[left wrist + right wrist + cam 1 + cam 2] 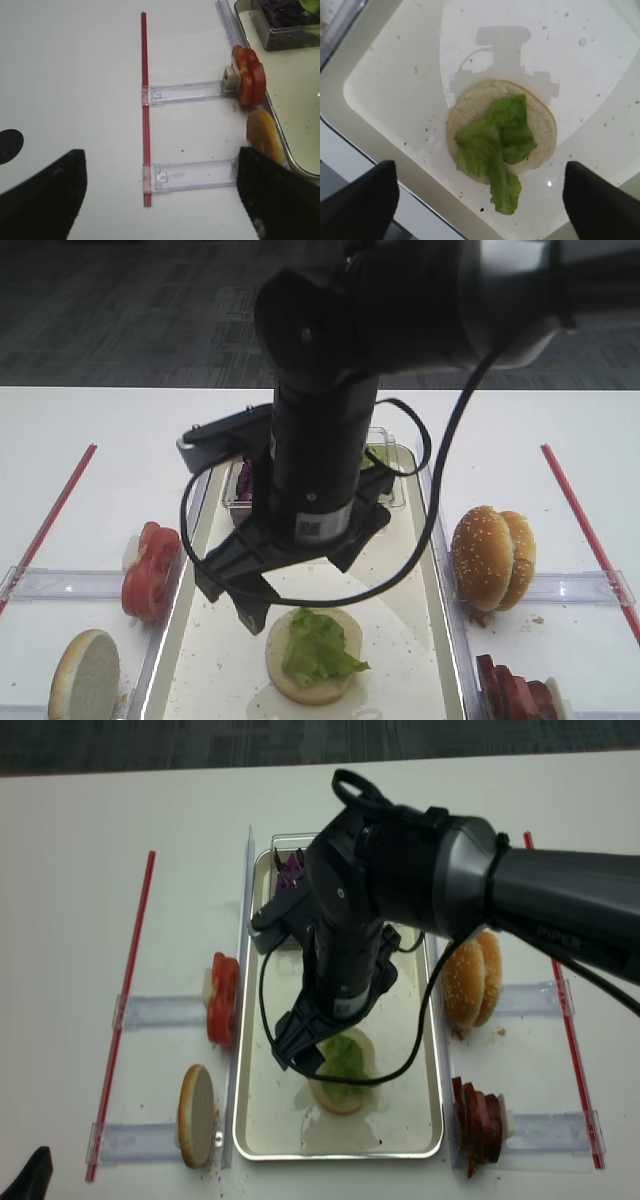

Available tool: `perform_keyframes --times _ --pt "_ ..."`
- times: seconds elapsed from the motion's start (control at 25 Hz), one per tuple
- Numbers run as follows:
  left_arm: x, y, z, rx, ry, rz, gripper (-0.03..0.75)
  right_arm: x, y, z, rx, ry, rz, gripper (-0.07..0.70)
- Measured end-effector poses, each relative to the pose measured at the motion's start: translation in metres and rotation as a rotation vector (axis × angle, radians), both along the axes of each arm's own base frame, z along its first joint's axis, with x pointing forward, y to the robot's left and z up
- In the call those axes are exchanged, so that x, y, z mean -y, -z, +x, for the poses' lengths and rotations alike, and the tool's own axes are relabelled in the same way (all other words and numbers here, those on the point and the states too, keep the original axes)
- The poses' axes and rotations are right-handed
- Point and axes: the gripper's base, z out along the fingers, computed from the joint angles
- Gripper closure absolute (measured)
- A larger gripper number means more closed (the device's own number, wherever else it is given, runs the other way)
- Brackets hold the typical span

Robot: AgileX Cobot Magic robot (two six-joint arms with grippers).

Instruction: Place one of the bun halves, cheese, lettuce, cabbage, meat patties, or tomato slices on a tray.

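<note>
Taking the tray (436, 570) as landmark and going left to right: well left of it the left gripper (160, 195) hovers over bare table with its jaws spread wide and nothing between them. Just beside the tray's left rim stand the tomato slices (150, 570), on edge in a clear holder; they look wet and slippery, soft enough to crush, so a light pinch across the flat faces seems best. Below them a bun half (84, 674) leans on edge: light, spongy, easily dented, best taken across its thickness. On the tray floor lies another bun half (540, 125), cut face up, with lettuce (495, 145) draped limply over it. The right gripper (480, 192) hangs directly above, jaws fully apart, empty. Right of the tray stand two buns (492, 557) and the meat patties (515, 685), firmer but greasy.
</note>
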Motion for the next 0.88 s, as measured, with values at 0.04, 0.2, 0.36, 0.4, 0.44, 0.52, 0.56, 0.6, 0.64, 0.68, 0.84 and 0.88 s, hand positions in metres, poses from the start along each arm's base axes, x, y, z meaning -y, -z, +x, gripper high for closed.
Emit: perform_keyframes --times 0.04,0.2,0.36,0.4,0.44,0.52,0.56,0.6,0.64,0.68,0.84,0.88 --pt "0.000 0.000 0.000 0.000 0.000 0.000 0.151 0.000 -0.010 0.000 0.011 -0.004 0.008 -0.045" --pt "0.000 0.000 0.000 0.000 0.000 0.000 0.151 -0.001 -0.046 0.003 0.055 -0.017 0.035 -0.045" --pt "0.000 0.000 0.000 0.000 0.000 0.000 0.151 0.000 -0.070 0.004 0.091 -0.013 0.049 -0.046" --pt "0.000 0.000 0.000 0.000 0.000 0.000 0.151 0.001 -0.073 0.004 0.102 -0.015 0.052 -0.045" --pt "0.000 0.000 0.000 0.000 0.000 0.000 0.151 0.001 -0.074 0.005 0.111 -0.016 0.049 -0.045" --pt "0.000 0.000 0.000 0.000 0.000 0.000 0.151 0.002 -0.074 0.006 0.124 -0.020 0.034 -0.045" --pt "0.000 0.000 0.000 0.000 0.000 0.000 0.151 0.003 -0.074 0.007 0.133 -0.018 0.026 -0.045" --pt "0.000 0.000 0.000 0.000 0.000 0.000 0.151 0.005 -0.074 0.008 0.137 -0.012 0.020 -0.045" --pt "0.000 0.000 0.000 0.000 0.000 0.000 0.151 0.007 -0.074 0.010 0.136 -0.005 0.019 -0.045" --pt "0.000 0.000 0.000 0.000 0.000 0.000 0.151 0.010 -0.074 0.014 0.132 0.011 0.021 -0.045" --pt "0.000 0.000 0.000 0.000 0.000 0.000 0.151 0.040 -0.074 0.043 0.107 0.139 0.037 -0.045" --pt "0.000 0.000 0.000 0.000 0.000 0.000 0.151 0.049 -0.074 0.051 0.107 0.172 0.037 -0.045"
